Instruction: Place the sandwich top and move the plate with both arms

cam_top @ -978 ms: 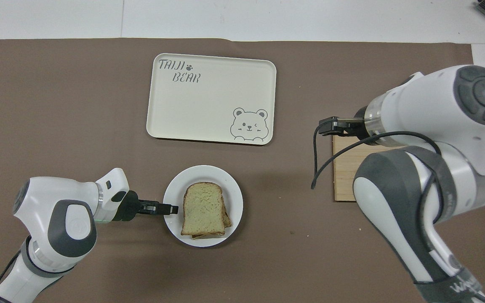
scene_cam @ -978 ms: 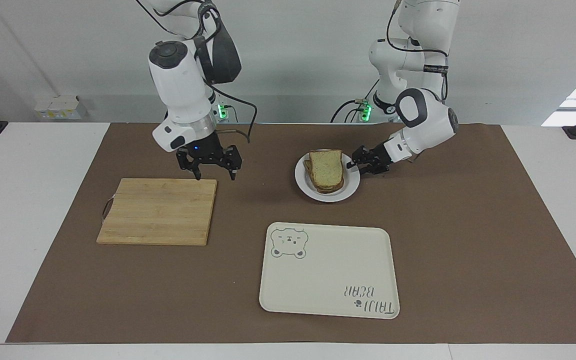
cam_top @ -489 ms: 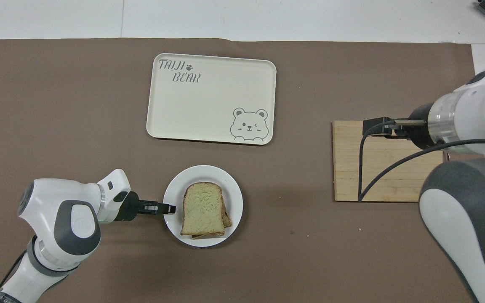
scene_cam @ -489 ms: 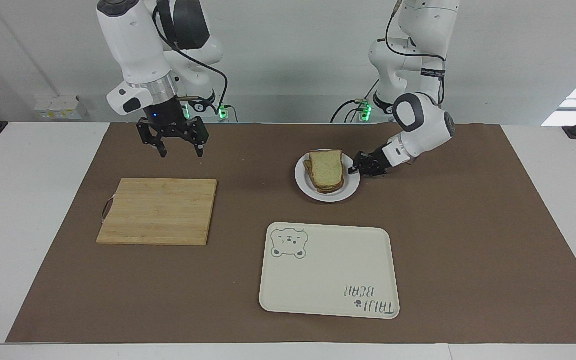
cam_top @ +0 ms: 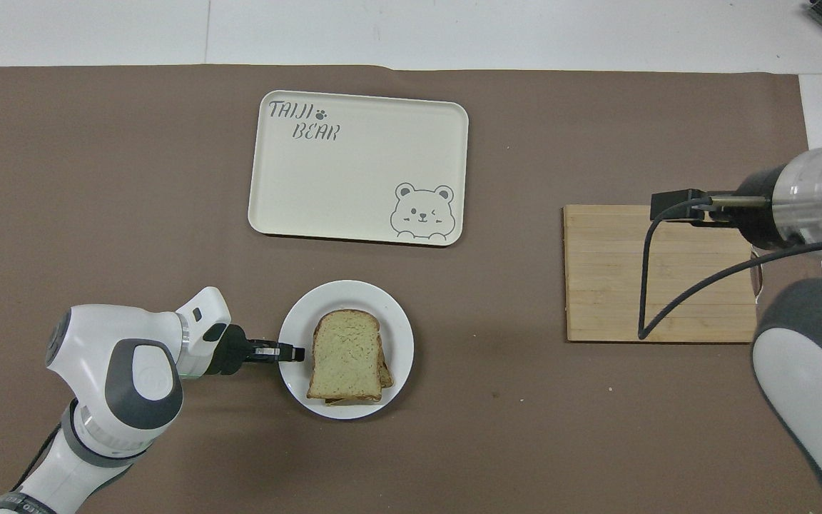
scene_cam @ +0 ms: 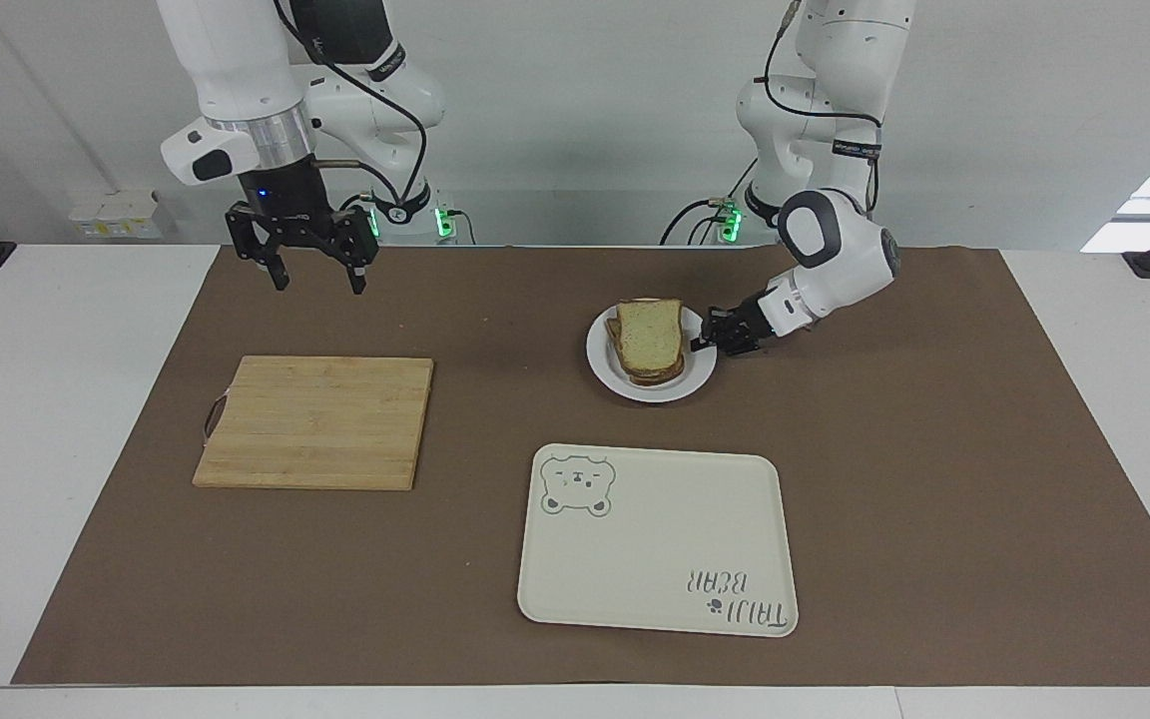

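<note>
The sandwich top (scene_cam: 650, 332) is a pale greenish-tan slice. It lies on a stack of bread on the small white plate (scene_cam: 665, 387), also seen in the overhead view as slice (cam_top: 345, 353) on plate (cam_top: 397, 335). My left gripper (scene_cam: 706, 341) is low at the plate's rim toward the left arm's end, shut on the rim; it also shows in the overhead view (cam_top: 295, 352). My right gripper (scene_cam: 315, 276) is open and empty, raised over the brown mat near the right arm's base.
A wooden cutting board (scene_cam: 315, 419) lies toward the right arm's end, also in the overhead view (cam_top: 653, 285). A cream tray with a bear drawing (scene_cam: 655, 539) lies farther from the robots than the plate, also in the overhead view (cam_top: 354, 178).
My right gripper rose from the cutting board's near edge and swung out to the right. My left gripper closed on the plate's rim, and the plate shifted slightly.
</note>
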